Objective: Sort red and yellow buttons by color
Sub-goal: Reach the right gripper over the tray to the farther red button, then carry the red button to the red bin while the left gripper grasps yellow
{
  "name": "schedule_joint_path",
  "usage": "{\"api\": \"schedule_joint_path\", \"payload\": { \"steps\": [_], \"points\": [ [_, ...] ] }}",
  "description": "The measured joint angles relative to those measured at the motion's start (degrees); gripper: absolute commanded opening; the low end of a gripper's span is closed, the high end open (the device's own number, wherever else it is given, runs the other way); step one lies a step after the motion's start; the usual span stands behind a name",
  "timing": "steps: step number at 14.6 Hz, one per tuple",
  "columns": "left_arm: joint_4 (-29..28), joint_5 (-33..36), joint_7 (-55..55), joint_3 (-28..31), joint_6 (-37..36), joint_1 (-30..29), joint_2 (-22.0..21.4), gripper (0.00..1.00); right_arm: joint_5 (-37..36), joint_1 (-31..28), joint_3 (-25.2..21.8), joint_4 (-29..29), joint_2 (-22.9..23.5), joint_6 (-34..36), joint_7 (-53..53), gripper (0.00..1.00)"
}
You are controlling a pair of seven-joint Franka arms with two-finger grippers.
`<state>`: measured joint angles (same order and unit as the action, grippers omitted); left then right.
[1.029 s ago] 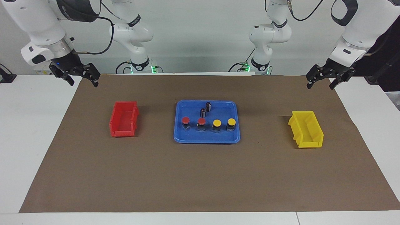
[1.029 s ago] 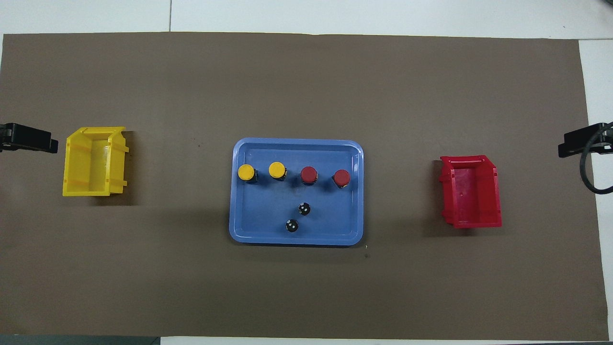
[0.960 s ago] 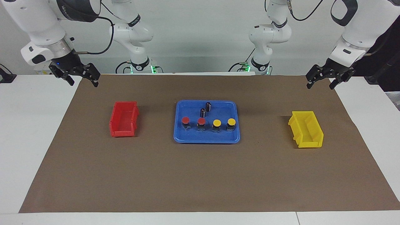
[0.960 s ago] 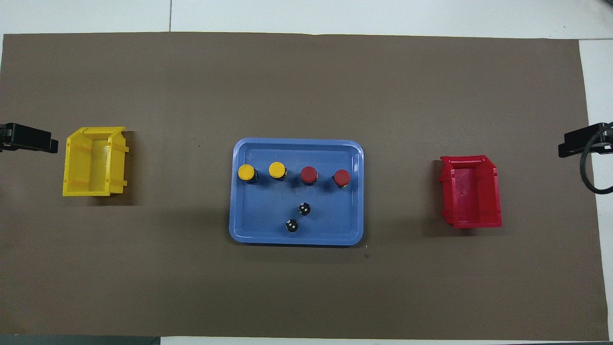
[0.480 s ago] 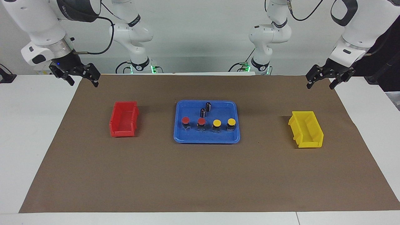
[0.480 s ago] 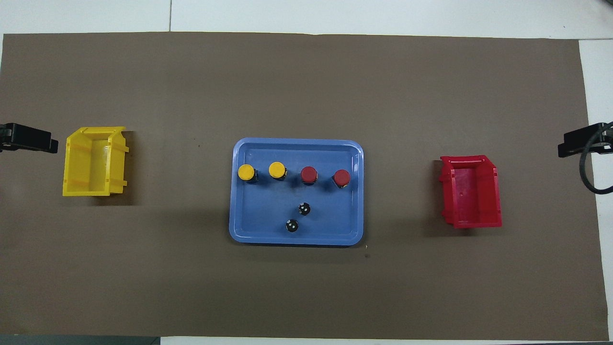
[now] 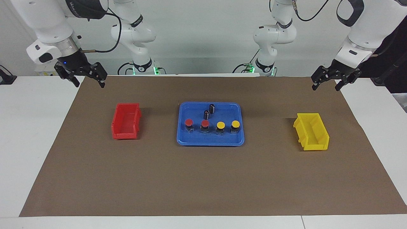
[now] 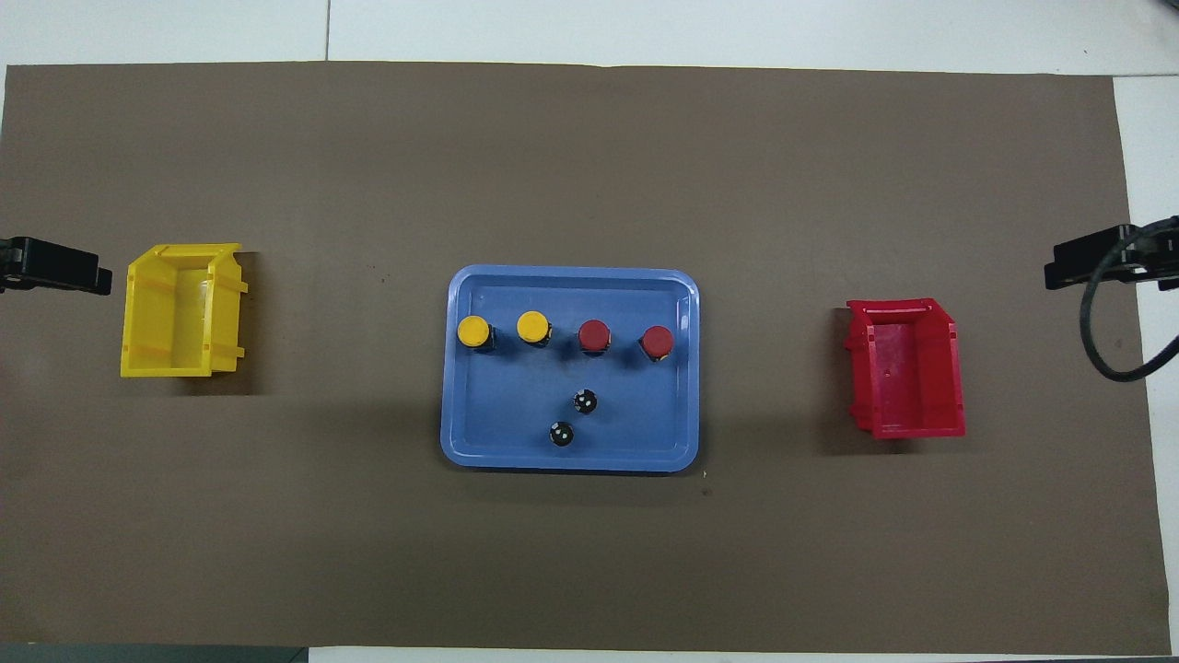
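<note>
Two red buttons (image 7: 189,122) (image 7: 205,123) and two yellow buttons (image 7: 220,125) (image 7: 235,123) stand in a row in a blue tray (image 7: 210,143). Each has a round cap on a black base. In the overhead view the reds (image 8: 594,335) (image 8: 657,342) are toward the right arm's end and the yellows (image 8: 473,331) (image 8: 533,326) toward the left arm's end. My right gripper (image 7: 89,83) is open and empty, up over the mat's edge at the right arm's end. My left gripper (image 7: 325,86) is open and empty, up over the mat's edge at the left arm's end, where that arm waits.
A red bin (image 7: 125,122) stands on the brown mat toward the right arm's end, a yellow bin (image 7: 311,132) toward the left arm's end. Two dark capless cylinders (image 7: 212,108) (image 7: 206,114) stand in the tray, nearer to the robots than the buttons.
My right gripper has shifted a little toward the table's middle. The left arm, the buttons and the bins have not moved.
</note>
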<state>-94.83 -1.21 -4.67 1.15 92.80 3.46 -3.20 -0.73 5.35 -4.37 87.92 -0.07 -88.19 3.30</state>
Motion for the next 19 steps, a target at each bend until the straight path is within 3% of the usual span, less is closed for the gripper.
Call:
{"api": "schedule_joint_path", "payload": {
  "steps": [4,7,9,11,13,15,19],
  "points": [
    [0.0,0.0,0.0,0.0,-0.01,0.0,0.0,1.0,0.04,11.72,1.1,-3.55,6.93,-3.46,15.57,1.0],
    [0.0,0.0,0.0,0.0,-0.01,0.0,0.0,1.0,0.02,20.28,1.43,-2.83,13.74,-14.66,26.64,1.0],
    [0.0,0.0,0.0,0.0,-0.01,0.0,0.0,1.0,0.02,24.12,1.44,0.65,16.94,-22.33,30.47,1.0],
    [0.0,0.0,0.0,0.0,-0.02,0.0,0.0,1.0,0.02,26.3,1.39,6.46,17.92,-28.56,31.45,1.0],
    [0.0,0.0,0.0,-0.01,-0.01,0.0,0.0,1.0,0.02,27.55,1.37,12.26,17.85,-33.47,31.48,0.92],
    [0.0,0.0,0.01,0.06,-0.01,-0.05,0.0,1.0,0.02,28.24,1.37,15.29,17.72,-35.16,31.48,0.83],
    [-0.02,0.0,0.01,0.4,-1.56,-0.44,-0.04,1.0,0.01,28.26,1.19,18.27,16.28,-35.46,31.46,0.74]
  ]
}}
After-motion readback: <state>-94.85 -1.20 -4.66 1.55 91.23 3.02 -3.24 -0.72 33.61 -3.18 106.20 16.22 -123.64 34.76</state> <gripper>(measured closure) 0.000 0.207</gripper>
